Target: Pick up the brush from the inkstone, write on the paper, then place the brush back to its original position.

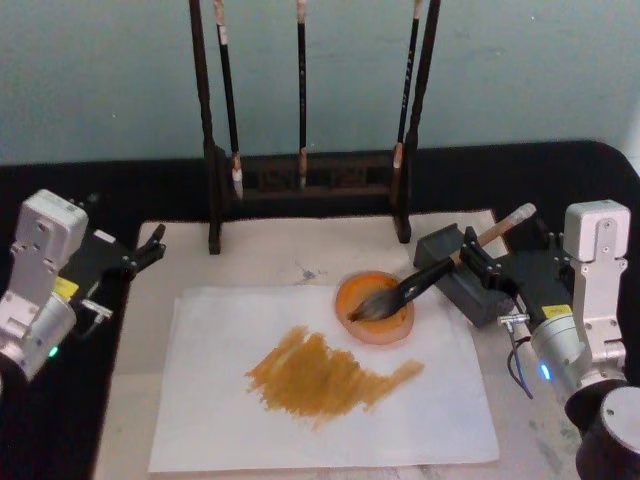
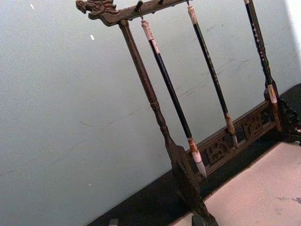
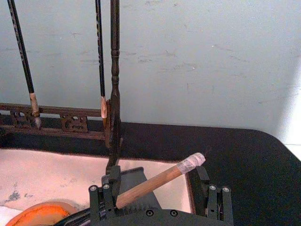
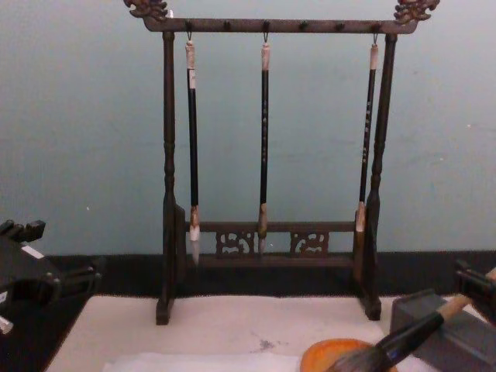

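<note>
Head view | one brush [image 1: 420, 285] on inkstone [image 1: 374, 308] | right gripper [image 1: 478, 255] unclenched (astride handle) — three brushes [image 1: 301, 95] hanging

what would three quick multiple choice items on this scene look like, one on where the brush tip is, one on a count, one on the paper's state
1. Where do the bristles of the brush lie?
A. in the inkstone
B. on the rack
C. on the black cloth

2. How many thin brushes hang on the wooden rack?
A. one
B. three
C. five

3. What state is the paper in?
A. blank
B. folded in half
C. marked with an ochre smear

Answers:
1. A, the head view shows the bristles resting in the orange inkstone, with the handle sloping up between the open fingers of the right gripper.
2. B, the chest view shows three thin brushes hanging from the top bar.
3. C, a broad ochre smear crosses the middle of the flat sheet.

The left gripper sits idle at the mat's left edge.
</note>
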